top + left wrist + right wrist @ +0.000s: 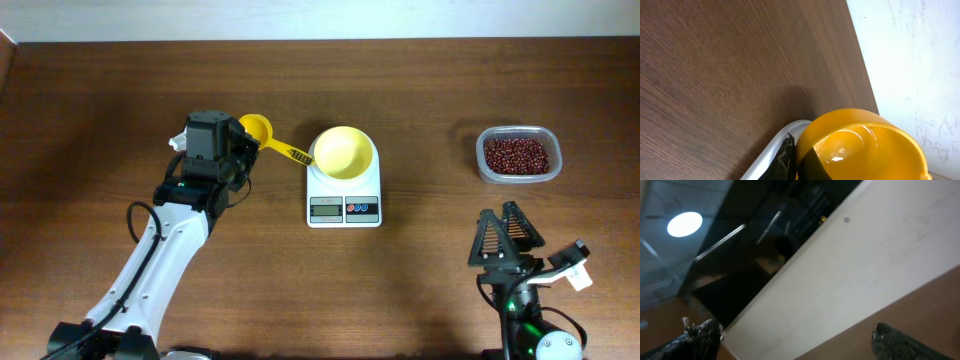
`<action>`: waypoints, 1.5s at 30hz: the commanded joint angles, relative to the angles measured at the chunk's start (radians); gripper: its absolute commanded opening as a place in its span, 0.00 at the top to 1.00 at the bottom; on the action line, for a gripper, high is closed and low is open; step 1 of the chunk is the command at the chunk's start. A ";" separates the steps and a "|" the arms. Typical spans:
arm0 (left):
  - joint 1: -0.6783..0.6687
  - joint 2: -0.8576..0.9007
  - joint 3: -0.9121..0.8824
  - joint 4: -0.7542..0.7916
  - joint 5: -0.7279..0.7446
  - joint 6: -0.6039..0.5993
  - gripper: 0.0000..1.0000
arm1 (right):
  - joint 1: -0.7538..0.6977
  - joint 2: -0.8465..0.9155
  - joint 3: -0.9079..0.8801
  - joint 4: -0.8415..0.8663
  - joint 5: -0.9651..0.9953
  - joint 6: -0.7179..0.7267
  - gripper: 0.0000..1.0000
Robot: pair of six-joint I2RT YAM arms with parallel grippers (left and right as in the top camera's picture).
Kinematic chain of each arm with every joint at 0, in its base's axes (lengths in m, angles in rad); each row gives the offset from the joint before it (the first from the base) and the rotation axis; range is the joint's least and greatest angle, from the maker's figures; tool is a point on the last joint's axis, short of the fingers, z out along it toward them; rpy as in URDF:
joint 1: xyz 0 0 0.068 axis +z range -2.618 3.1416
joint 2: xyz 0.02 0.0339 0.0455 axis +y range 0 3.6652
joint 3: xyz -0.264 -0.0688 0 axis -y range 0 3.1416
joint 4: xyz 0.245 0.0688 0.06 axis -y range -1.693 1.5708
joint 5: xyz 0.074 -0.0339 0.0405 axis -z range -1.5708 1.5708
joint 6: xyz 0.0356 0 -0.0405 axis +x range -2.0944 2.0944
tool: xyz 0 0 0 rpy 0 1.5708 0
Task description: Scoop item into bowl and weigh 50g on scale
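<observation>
Scoop [257, 128] at my left end effector [240, 148], ten o'clock of the bowl [345, 152], set on the scale [343, 210] for weighing; grasp: cannot tell. Right end effector [508, 232] released.

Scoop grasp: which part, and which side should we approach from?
Grip the scoop by its handle, mid-length, coming from above with the pincer closing across its width. The handle is narrow and straight, angled from the cup toward the bowl. The round cup looks too wide and should stay free for beans. Avoid the tip, which is close to the scale.
</observation>
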 commanded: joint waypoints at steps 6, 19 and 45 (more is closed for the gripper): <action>0.000 -0.019 0.027 -0.012 -0.008 0.014 1.00 | 0.008 -0.003 0.040 -0.104 0.085 -0.098 0.02; 0.000 -0.019 0.027 -0.016 0.076 0.013 1.00 | 0.008 0.566 0.455 -0.256 -0.117 -0.131 0.01; 0.000 -0.019 0.027 0.022 0.386 -0.023 1.00 | 0.008 0.811 0.526 -0.213 -0.497 -0.131 0.01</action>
